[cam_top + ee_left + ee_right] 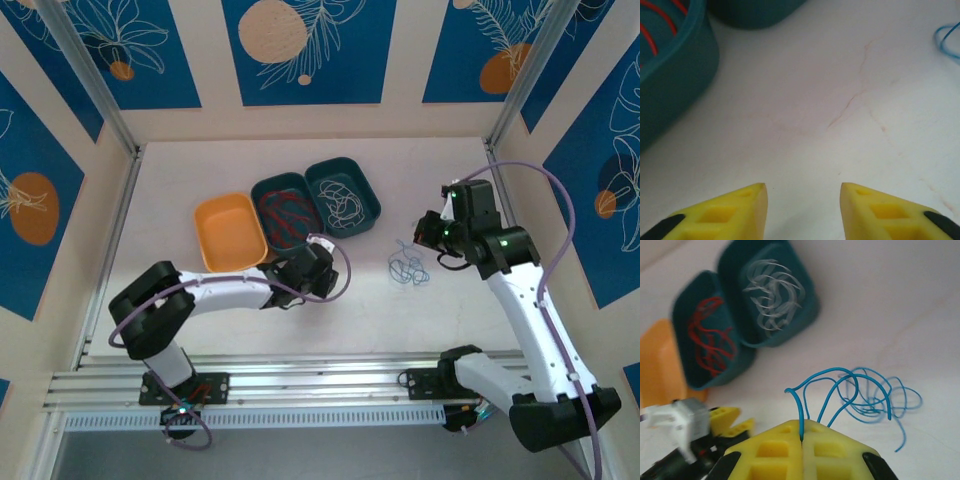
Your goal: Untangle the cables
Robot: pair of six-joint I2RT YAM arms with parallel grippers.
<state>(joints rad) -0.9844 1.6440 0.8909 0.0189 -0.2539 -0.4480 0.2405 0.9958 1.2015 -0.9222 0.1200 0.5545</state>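
A loose bundle of blue cables (pixel 408 266) lies on the white table between the two arms. My right gripper (pixel 801 432) is shut on one blue cable (pixel 810 390), which arches up from the bundle (pixel 875 392); from above, this gripper (pixel 424 238) hangs just right of the bundle. Red cables (pixel 285 215) fill the middle teal tray (pixel 690 380), and white cables (pixel 343 197) lie in the right teal tray (pixel 807 315). My left gripper (pixel 802 192) stands open over bare table, nothing between its fingers, near the red tray's front corner (pixel 318 268).
An orange tray (pixel 230 232) sits left of the teal trays and holds nothing. The left gripper's yellow fingers (pixel 727 420) show at the lower left of the right wrist view. Walls close in the table on three sides.
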